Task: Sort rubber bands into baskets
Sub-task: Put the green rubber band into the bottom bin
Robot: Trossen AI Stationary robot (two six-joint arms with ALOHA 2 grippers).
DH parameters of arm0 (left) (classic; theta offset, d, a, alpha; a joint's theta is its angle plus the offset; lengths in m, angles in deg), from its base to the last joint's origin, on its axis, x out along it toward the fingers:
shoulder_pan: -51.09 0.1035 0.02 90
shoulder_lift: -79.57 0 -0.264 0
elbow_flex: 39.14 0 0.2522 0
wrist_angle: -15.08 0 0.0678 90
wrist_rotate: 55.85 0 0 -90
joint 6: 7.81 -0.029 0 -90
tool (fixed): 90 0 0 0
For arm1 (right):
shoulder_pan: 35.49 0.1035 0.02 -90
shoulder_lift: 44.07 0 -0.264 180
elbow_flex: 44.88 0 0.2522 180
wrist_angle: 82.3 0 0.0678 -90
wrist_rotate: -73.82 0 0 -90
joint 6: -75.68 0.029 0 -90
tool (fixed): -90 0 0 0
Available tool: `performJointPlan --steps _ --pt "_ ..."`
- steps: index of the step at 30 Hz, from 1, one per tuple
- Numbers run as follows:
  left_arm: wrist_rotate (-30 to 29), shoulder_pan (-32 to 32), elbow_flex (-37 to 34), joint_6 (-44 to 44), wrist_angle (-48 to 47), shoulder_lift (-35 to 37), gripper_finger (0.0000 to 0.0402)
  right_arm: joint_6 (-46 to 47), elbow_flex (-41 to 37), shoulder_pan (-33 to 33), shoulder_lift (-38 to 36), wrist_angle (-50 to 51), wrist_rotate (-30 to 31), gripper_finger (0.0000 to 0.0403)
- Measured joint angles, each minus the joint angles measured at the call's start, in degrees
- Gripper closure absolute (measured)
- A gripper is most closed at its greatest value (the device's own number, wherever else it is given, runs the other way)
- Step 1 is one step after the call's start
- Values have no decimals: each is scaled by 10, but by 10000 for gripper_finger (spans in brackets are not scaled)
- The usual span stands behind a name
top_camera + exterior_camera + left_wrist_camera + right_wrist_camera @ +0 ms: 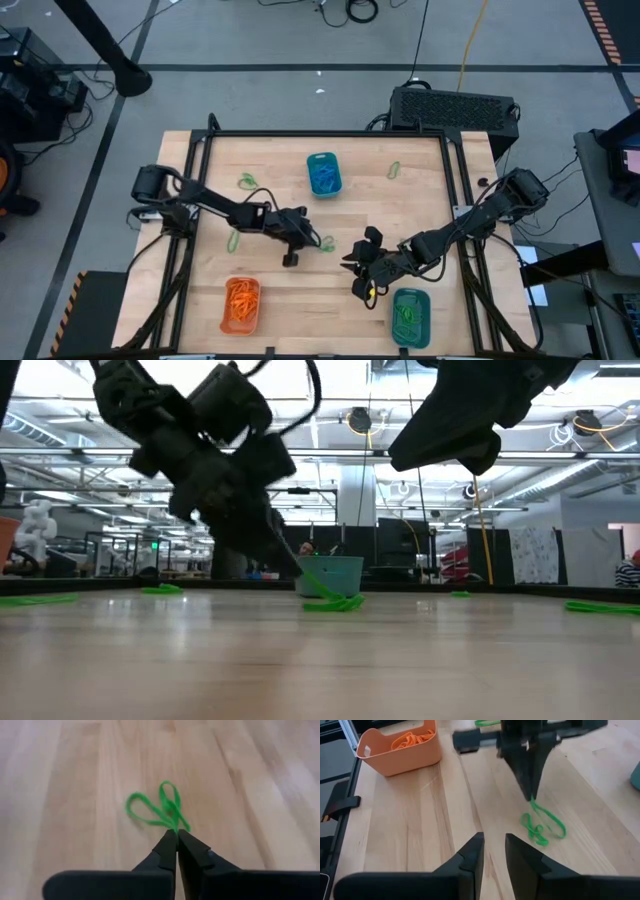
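Left wrist view, fingers (176, 834) pinching green rubber band (155, 811)

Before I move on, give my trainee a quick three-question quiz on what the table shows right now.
1. True or false: the left gripper is shut on the green rubber band.
2. Which holds orange bands? A) the orange plastic basket B) the teal basket at the far edge C) the teal basket near the right gripper
3. Fill in: loose bands lying on the wooden table are all ____ in colour.

Key: 1 true; 2 A; 3 green.
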Motion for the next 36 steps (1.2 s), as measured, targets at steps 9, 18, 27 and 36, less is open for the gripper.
performJointPlan --steps 9,18,27,36 --pt "-2 -20 0 0 5 79 397 0 0 0 0 -2 0 332" --pt "4 -61 1 0 38 103 400 -119 0 -9 0 -99 2 312" --pt "7 -78 0 1 66 98 401 -146 0 -48 0 -133 -48 213" --pt "11 -80 0 -5 89 98 401 -153 0 -81 12 -160 -140 171"
